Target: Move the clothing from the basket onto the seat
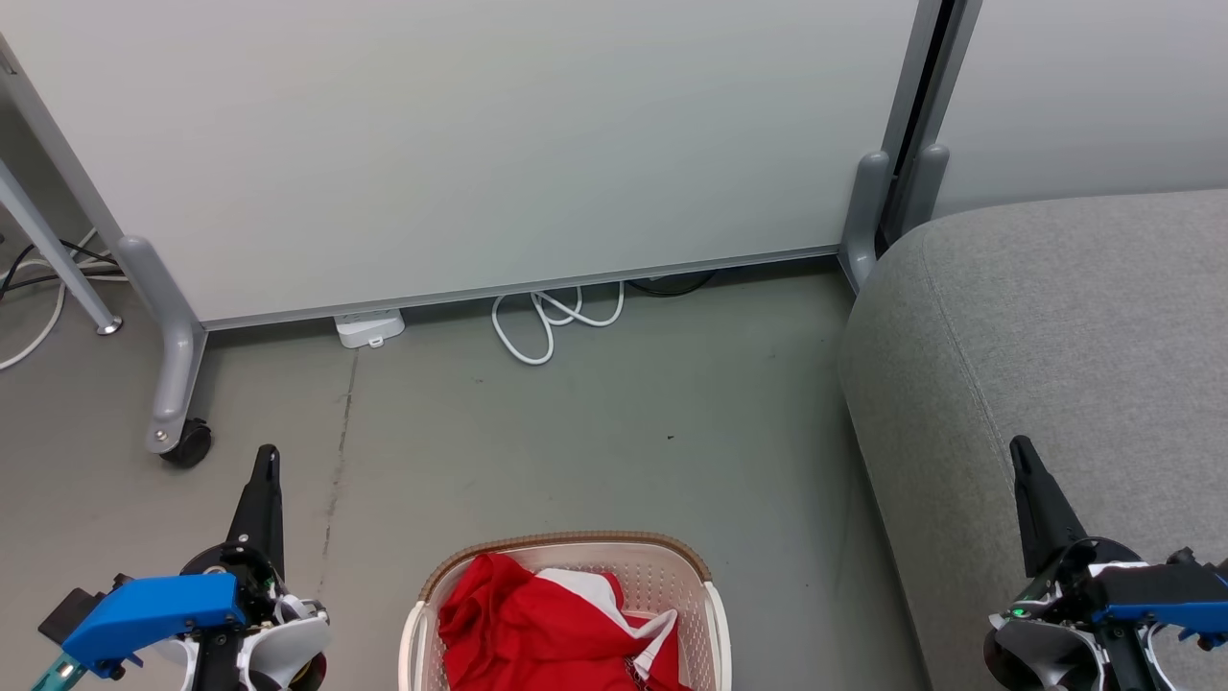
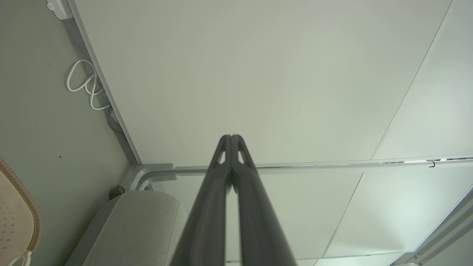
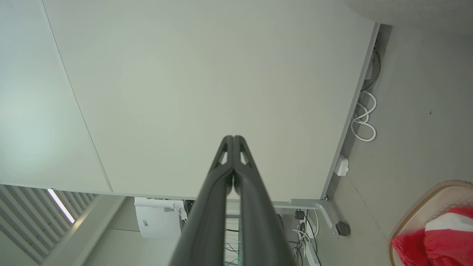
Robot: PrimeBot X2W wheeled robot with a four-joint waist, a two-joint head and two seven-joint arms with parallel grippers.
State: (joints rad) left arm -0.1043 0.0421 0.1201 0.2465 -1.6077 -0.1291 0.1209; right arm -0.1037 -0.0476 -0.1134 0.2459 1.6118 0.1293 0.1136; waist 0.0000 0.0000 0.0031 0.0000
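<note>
Red clothing (image 1: 537,624) with white panels lies bunched inside the cream basket (image 1: 576,549) with a brown rim, at the bottom middle of the head view. The grey seat (image 1: 1055,336) fills the right side. My left gripper (image 1: 266,461) stands left of the basket, shut and empty, fingers pointing up the view. My right gripper (image 1: 1022,451) is shut and empty over the seat's front part. The right wrist view catches the basket (image 3: 425,207) and clothing (image 3: 436,240) at its lower right; its fingertips (image 3: 233,139) touch. The left wrist view shows closed fingertips (image 2: 231,138), the seat (image 2: 140,221) and the basket rim (image 2: 27,199).
A pale grey wheeled partition (image 1: 480,144) stands behind, with a caster (image 1: 187,443) at its left leg. White cable loops (image 1: 552,321) and a white power strip (image 1: 369,328) lie at its base. A crack (image 1: 338,451) runs along the grey floor.
</note>
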